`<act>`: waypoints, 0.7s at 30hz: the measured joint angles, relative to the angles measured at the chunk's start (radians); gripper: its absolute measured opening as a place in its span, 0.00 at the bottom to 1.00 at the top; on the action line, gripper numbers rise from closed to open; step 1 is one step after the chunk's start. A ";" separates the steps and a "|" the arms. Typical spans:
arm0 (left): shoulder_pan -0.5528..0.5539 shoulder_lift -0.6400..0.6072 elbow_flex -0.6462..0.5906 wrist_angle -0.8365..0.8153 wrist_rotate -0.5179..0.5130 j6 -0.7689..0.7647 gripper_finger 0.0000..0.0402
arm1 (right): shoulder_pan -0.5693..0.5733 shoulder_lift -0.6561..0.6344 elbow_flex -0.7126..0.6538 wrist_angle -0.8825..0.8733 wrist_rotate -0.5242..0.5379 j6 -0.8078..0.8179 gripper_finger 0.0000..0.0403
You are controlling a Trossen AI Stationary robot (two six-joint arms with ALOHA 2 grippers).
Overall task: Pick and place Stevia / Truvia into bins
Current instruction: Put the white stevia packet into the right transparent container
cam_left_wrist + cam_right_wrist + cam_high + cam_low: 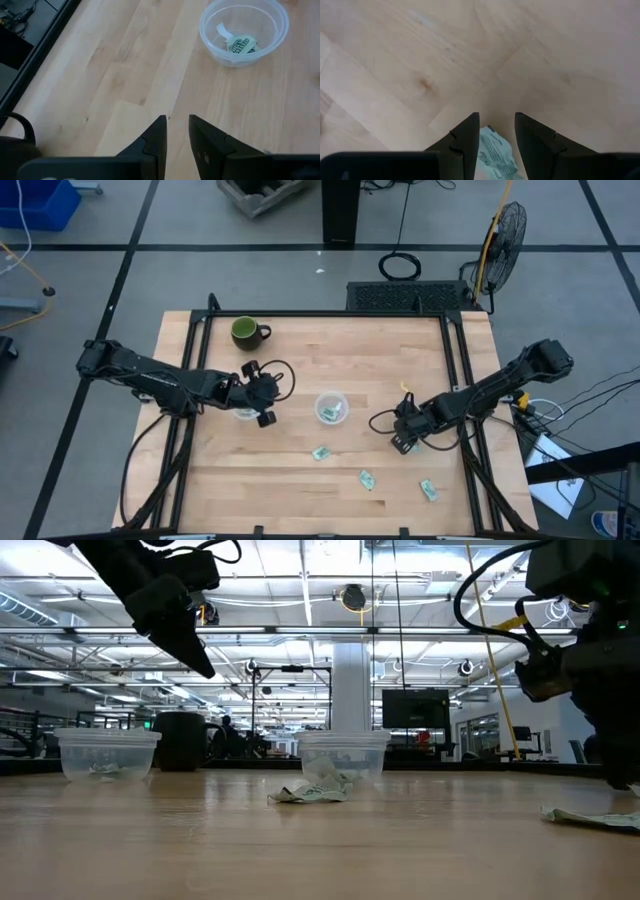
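A wide workshop with ceiling lights and distant desks is stretching behind the pale wooden table (330,370) in the low view. Seen from above and reading the tabletop as a clock face, the left gripper (262,395) is hanging near nine o'clock, above one clear bin (243,413), its fingers (156,140) standing a narrow gap apart with nothing between them. The second bin (331,407) is sitting at the centre, already holding packets (241,44). The right gripper (403,440) is working toward four o'clock, its fingers (465,140) parted around a pale green Stevia packet (495,150), though whether they are actually gripping it cannot be told. Three more loose packets are lying toward six o'clock: one (320,452) just below the centre bin, another (367,478) further out, a third (429,490) near five. The packets are looking light, thin and crumpled, so they are likely to slide or buckle; pinching across a raised edge or fold should hold best. A dark green mug (246,332) is standing near eleven o'clock.
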 joint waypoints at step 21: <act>0.001 0.000 0.000 0.001 -0.022 0.007 0.22 | 0.072 0.000 0.000 0.008 0.034 0.063 0.15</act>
